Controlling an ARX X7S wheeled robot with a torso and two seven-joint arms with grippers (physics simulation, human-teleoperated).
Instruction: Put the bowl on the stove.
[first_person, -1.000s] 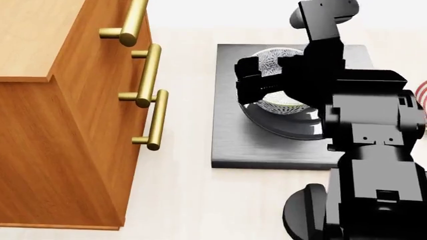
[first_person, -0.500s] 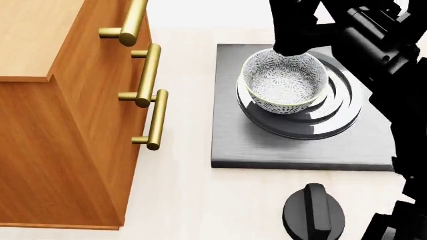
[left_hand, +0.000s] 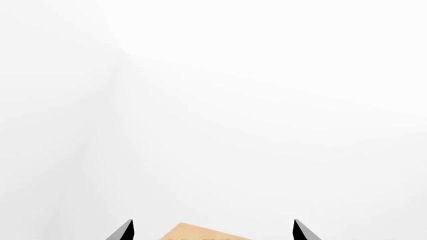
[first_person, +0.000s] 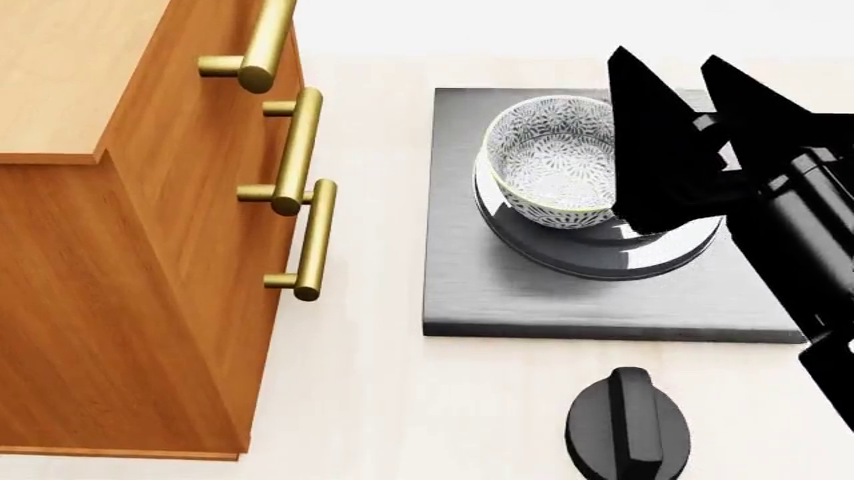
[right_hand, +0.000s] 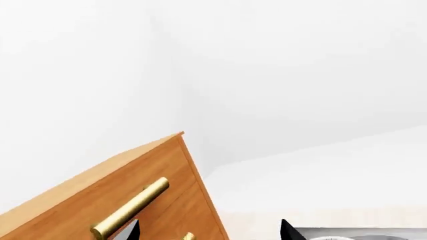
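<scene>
- Small deep white bowl with grey-blue flowers sitting upright on ringed flat dark grey square stove.
- Right black fingers apart, beside bowl, holding nothing.
- Left fingers apart, empty.

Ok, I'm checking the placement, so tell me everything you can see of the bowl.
The bowl is small, deep and round, white with a dense grey-blue floral pattern inside and out and a pale greenish rim. It looks ceramic. It stands upright and empty on the stove's raised burner rings. The open right gripper is beside it, not holding it.
</scene>
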